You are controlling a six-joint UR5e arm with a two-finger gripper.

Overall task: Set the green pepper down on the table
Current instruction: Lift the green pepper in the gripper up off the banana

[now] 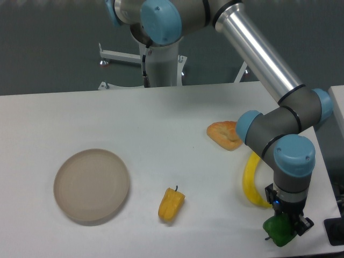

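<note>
One green pepper [278, 230], glossy, lumpy, likely light and slick, sits clamped in the hand [285, 226] at the near right edge of the table [161, 118]; gripping across its blocky flanks looks safer than the stem.

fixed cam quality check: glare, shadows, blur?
Fixed camera: even, soft lighting; faint shadows under the round beige plate and small yellow pepper. Bright highlight along the silver arm tube. Slightly soft overall; the glossy dark-green pepper reads dark at the gripper.
</note>
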